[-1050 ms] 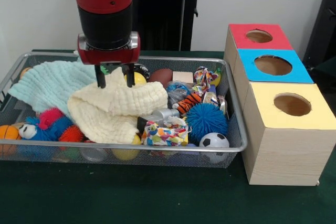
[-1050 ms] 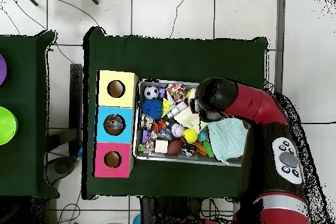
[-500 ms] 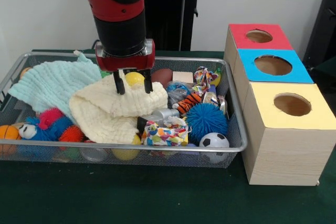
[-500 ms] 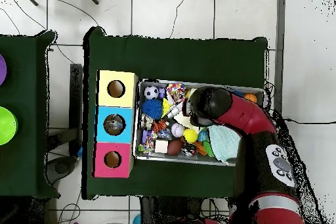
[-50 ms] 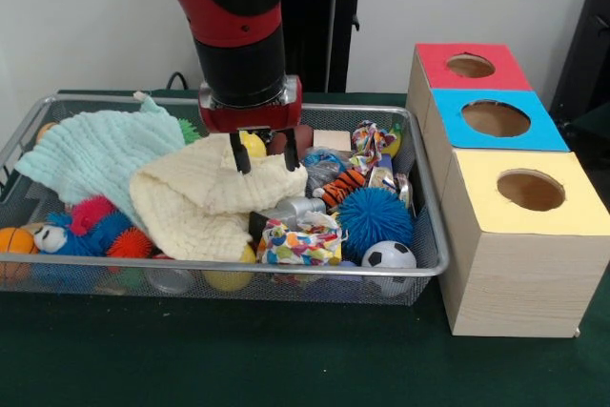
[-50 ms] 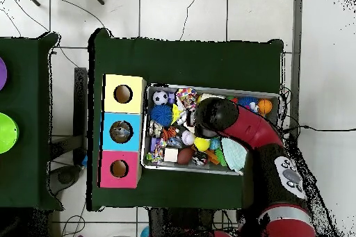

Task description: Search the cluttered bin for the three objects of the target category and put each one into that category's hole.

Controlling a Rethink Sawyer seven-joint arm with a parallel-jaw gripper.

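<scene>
Front view first: the gripper (image 5: 266, 152) hangs over the middle of the wire bin (image 5: 434, 235), fingers spread fully apart and holding nothing. The tips sit right at the top fold of the cream cloth (image 5: 205, 199), and a yellow ball (image 5: 252, 144) peeks out just behind them. Which category is the target isn't shown, so I'm guessing balls. If so, the other candidates relative to the cream cloth: a blue spiky ball (image 5: 374, 218) to its right, a small soccer ball (image 5: 389, 256) just below that one at the bin's front corner, and an orange ball (image 5: 13, 240) far off at the opposite end. The three boxes with holes (image 5: 530, 190) stand just outside the bin, beside the soccer ball.

Handling guess: the yellow ball looks light and smooth, so it could squirt out; grip across its widest part. The cloth is floppy and may snag along.

Overhead view: the arm (image 6: 259, 131) covers the cloth and the gripper itself. The soccer ball (image 6: 160, 98) sits in the bin corner nearest the yellow-topped box (image 6: 123, 94).
</scene>
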